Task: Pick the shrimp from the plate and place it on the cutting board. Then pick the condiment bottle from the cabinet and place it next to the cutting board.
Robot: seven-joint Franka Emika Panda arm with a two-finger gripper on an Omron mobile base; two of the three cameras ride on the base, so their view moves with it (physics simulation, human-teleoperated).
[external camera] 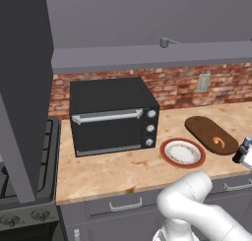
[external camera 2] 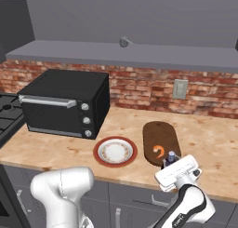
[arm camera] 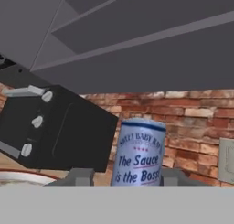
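The orange-pink shrimp (external camera: 219, 142) (external camera 2: 159, 151) lies on the dark brown cutting board (external camera: 204, 129) (external camera 2: 160, 131), near its front end. Left of the board sits the red-rimmed plate (external camera: 168, 161) (external camera 2: 98, 153), with nothing on it. My gripper (external camera: 245, 156) (external camera 2: 170, 164) (arm camera: 128, 177) is shut on the condiment bottle (external camera: 241, 154) (external camera 2: 171, 156) (arm camera: 137, 152), held by the board's front right corner, near the counter's front edge. In the hand view its pale blue top stands between my fingers (arm camera: 80, 176). The grey cabinet ledge (external camera: 147, 55) (external camera 2: 116, 52) runs above.
A black toaster oven (external camera: 113, 114) (external camera 2: 65, 103) stands at the back left of the counter. A stove (external camera: 29, 186) borders the counter's left end. Grey drawers with handles (external camera: 125, 204) run below the front edge. A wall outlet (external camera 2: 180, 89) is on the brick.
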